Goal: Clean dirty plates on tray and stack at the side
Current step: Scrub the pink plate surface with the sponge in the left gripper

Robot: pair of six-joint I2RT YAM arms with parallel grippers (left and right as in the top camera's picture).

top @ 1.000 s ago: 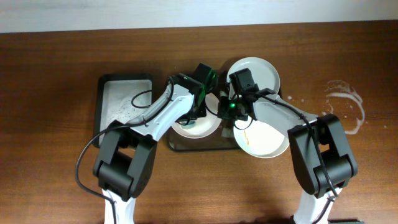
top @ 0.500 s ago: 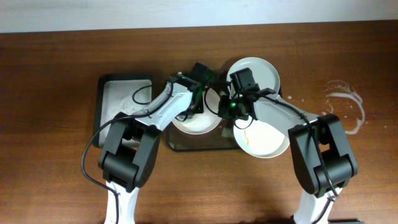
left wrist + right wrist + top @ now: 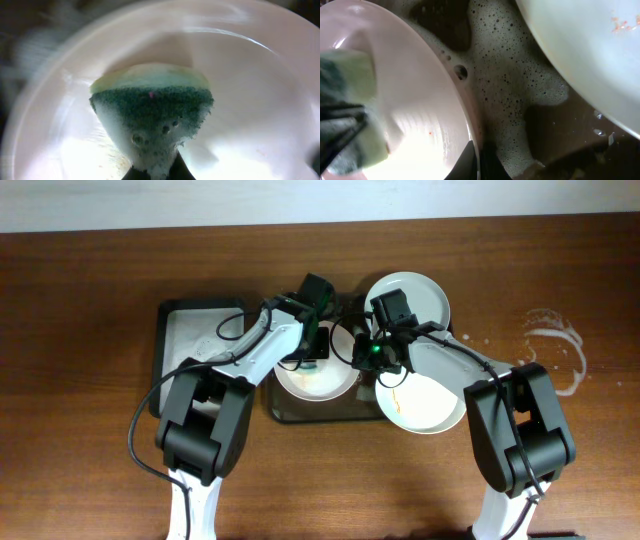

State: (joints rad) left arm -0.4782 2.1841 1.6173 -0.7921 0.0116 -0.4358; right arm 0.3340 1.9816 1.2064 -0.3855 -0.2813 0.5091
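On my overhead feed the tray (image 3: 320, 413) sits mid-table between the two arms, mostly covered by three plates: the centre plate (image 3: 318, 383) on its left half, the near plate (image 3: 428, 406) with an orange smear overhanging its right front corner, and the far plate (image 3: 412, 293) at its back right. The left gripper (image 3: 310, 358) reaches down into the centre plate, and the right gripper (image 3: 355, 358) meets that plate's right edge. A black tub (image 3: 190, 340) lies just left of the tray, and a foam puddle (image 3: 555, 345) marks the table well off to the right. On the left wrist feed, the left gripper (image 3: 152, 172) is pinched on a green sponge (image 3: 152, 112) with a pale backing, pressed flat against the inside of the centre plate (image 3: 250, 100). On the right wrist feed, the right gripper (image 3: 469, 157) is clamped on the rim of the centre plate (image 3: 420, 95), which is tipped up off the foam-covered tray (image 3: 520, 90); I can see the sponge (image 3: 350, 75) at that plate's far side, and the near plate (image 3: 580, 50), flecked orange, at upper right.
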